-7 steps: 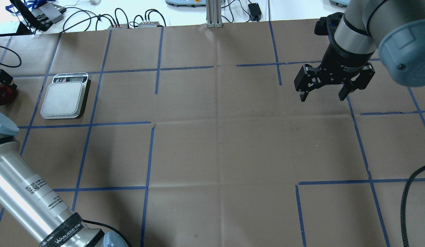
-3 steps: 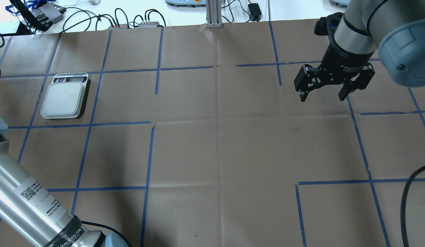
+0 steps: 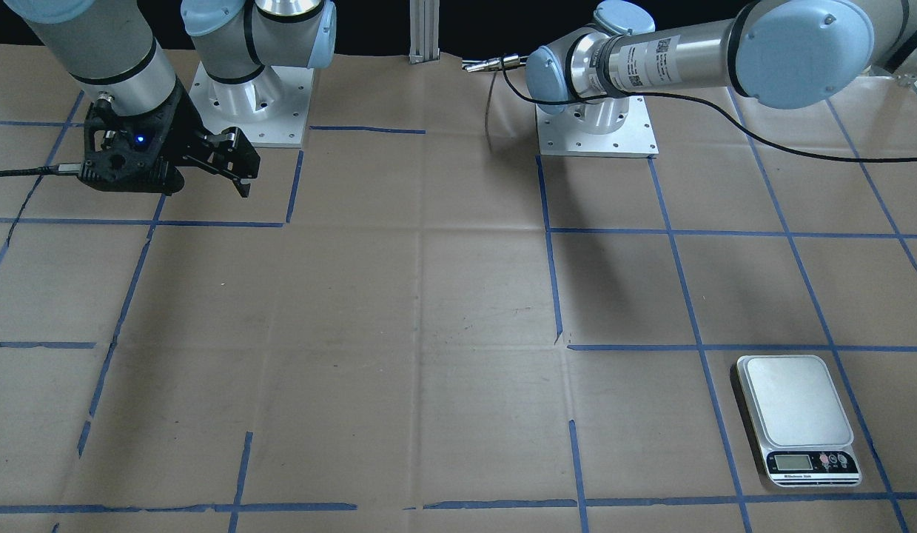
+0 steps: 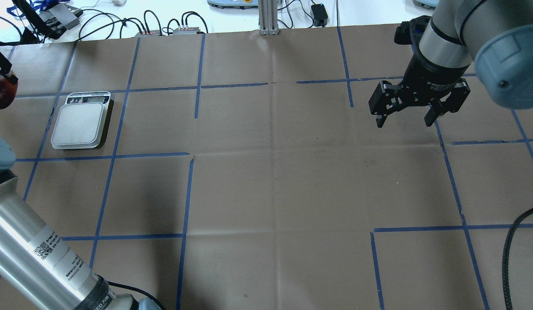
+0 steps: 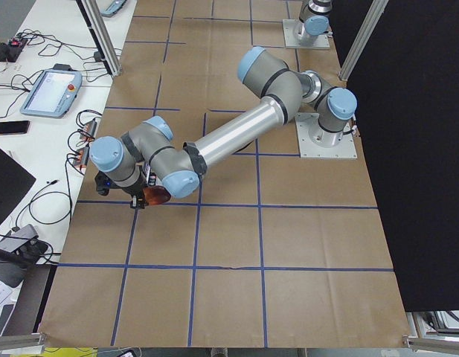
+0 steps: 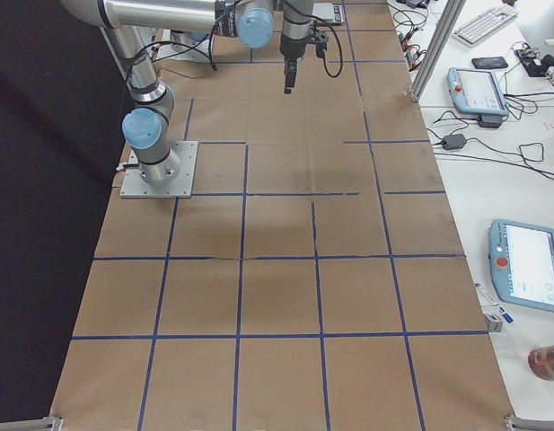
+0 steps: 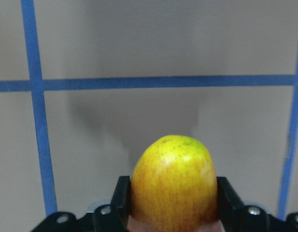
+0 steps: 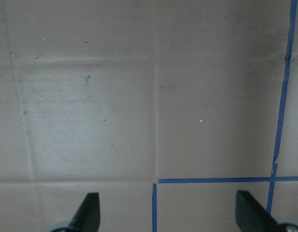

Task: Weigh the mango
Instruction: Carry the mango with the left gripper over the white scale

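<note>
- My left gripper is clamped on the mango, one finger pressed to each flank.
- The mango's yellow tip pokes out past my fingertips, held above the brown paper.
- The scale lies near that gripper, off to the side toward my right arm.
- My right gripper hangs well apart from the mango, jaws spread wide, gripping nothing.
</note>
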